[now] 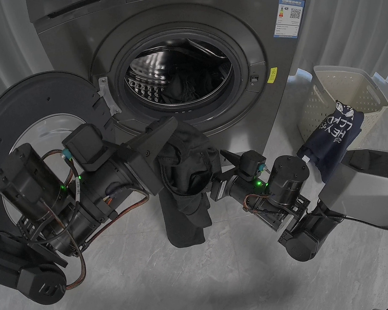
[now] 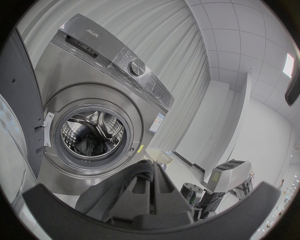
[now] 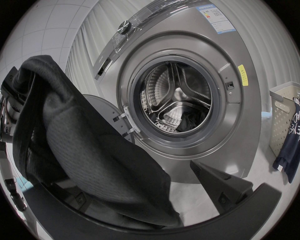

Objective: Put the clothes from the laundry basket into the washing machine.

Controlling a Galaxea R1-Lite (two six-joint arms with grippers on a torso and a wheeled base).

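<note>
I had the left gripper (image 2: 153, 170) pinched shut on the black garment (image 1: 186, 172), which hung just before the open mouth of the washing machine (image 1: 254, 32); the right gripper (image 1: 218, 164) stood wide, touching the cloth; a navy shirt (image 1: 334, 138) hung over the rim of the laundry basket (image 1: 365, 85).

Black arms (image 1: 100, 181), wedge-shaped fingers (image 1: 155, 139), brown braided cables (image 1: 118, 217) (green lights (image 1: 62, 188)).
</note>
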